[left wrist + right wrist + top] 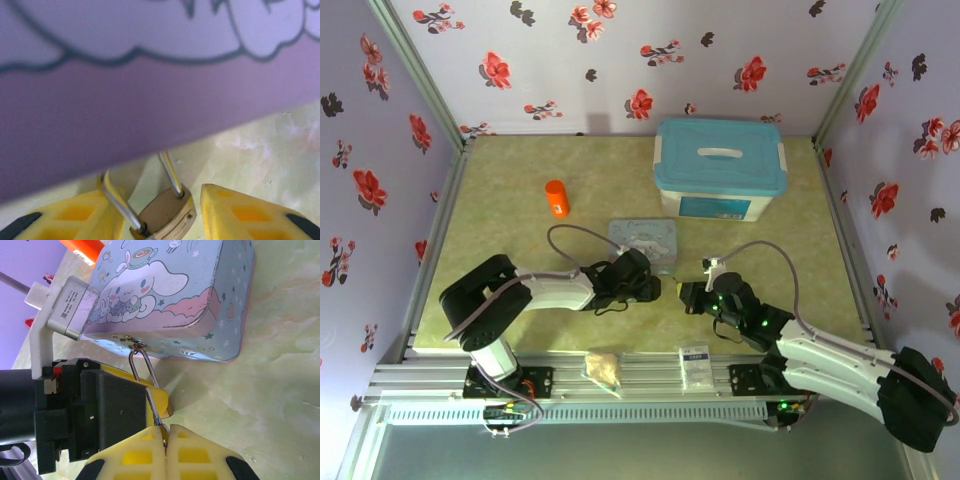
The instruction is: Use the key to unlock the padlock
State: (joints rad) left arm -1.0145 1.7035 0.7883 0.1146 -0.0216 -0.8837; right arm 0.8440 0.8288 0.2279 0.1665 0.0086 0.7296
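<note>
We see left claw apart, either side of the padlock | padlock just beside the cartoon tin on the tabletop | right claw together, pinching the key.

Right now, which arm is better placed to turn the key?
Right. Its end effector is shut on the key, near the padlock. The left end effector stands open around the padlock and holds no key.

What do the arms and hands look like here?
Both the left arm and right arm have white shells, black joints and a grey cable looping off the wrist. The left hand and right hand have yellow fingers with square pockets.
</note>
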